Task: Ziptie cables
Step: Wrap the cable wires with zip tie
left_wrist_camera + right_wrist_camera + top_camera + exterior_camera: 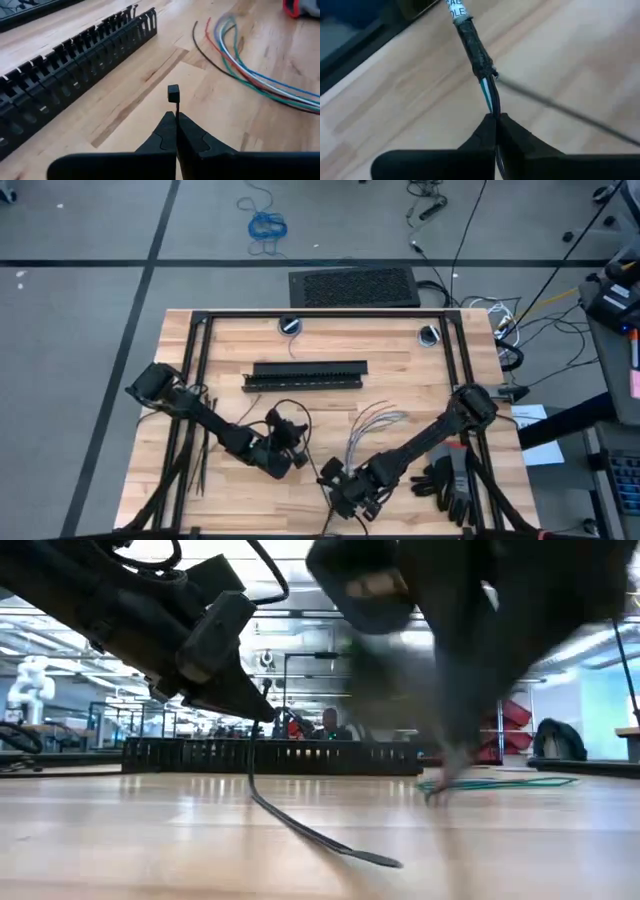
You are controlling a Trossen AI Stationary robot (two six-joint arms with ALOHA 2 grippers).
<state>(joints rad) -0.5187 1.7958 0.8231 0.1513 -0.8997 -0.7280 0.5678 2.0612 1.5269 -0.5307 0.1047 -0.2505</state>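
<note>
The cables (372, 423) lie splayed at mid table, thin blue, green and pale wires (260, 82) that run to a dark taped end (474, 47). My right gripper (335, 480) is shut on them near that end. My left gripper (290, 442), just to its left, is shut on one ziptie (300, 825), whose small square head (173, 93) sticks out past the fingertips. More zipties (196, 462) lie flat by the table's left edge. A thin dark strip (560, 107) passes close by the taped end. My left gripper (176, 116) pinches the ziptie between its two fingers just behind the head (176, 106). The strip hangs below the gripper (250, 745) and curves forward. Its tail (385, 860) lies on the table. My right gripper (496, 117) pinches the bundle of wires (488, 97) between its two fingers, just behind the dark taped end. The taped end sticks out past the fingertips, close over the table. The wires' splayed part (500, 782) lies on the wood.
A long black slotted bar (305, 375) lies across the table's middle, beyond both grippers. Black gloves (445, 480) sit near the right edge. A black frame (320, 315) edges the far side. Bare wood shows between the bar and the grippers.
</note>
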